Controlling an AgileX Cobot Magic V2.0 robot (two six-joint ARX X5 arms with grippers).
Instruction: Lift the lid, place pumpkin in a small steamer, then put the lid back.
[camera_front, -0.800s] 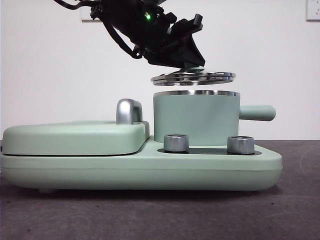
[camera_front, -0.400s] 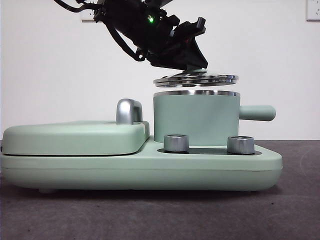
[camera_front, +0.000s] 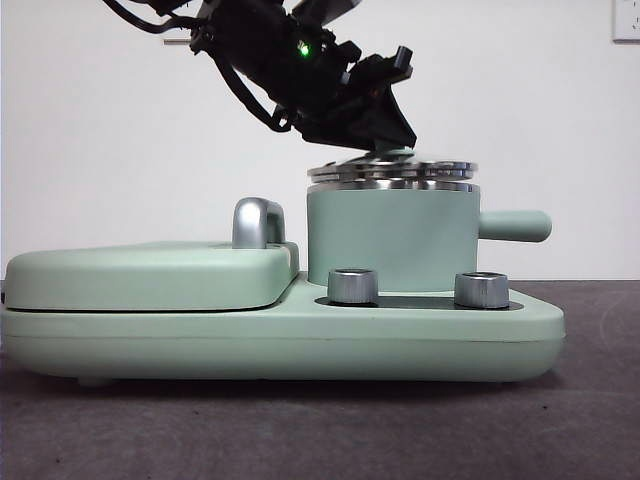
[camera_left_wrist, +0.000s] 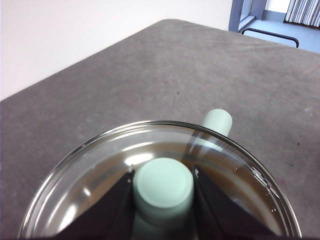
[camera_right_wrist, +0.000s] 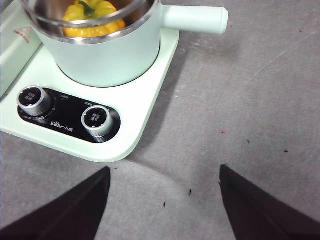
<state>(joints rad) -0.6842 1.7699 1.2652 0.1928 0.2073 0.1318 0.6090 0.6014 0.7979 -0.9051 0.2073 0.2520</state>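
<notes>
Gripping the mint-green knob (camera_left_wrist: 163, 184) of the glass lid (camera_front: 392, 170), the left claw (camera_left_wrist: 163, 187) has one black jaw pressed against each side of the knob. The front view shows the lid lying on, or a hair above, the steel rim of the small steamer (camera_front: 392, 238), slightly tilted; actual contact cannot be confirmed. The steamer stands on the right end of a mint-green cooker base (camera_front: 300, 340), with its stubby side handle (camera_front: 515, 225) pointing right. Two steel dials (camera_front: 352, 286) sit on the base in front of the pot. A broad flat mint-green cover (camera_front: 150, 272) with a chrome handle (camera_front: 257, 222) occupies the left part of the base.

The right wrist view shows the pumpkin (camera_right_wrist: 94, 15) inside the steamer, yellow-orange, green stem up. The right claw (camera_right_wrist: 165, 200) hangs above bare grey desk (camera_right_wrist: 240, 100) beside the base, jaws spread wide apart with nothing between them.
</notes>
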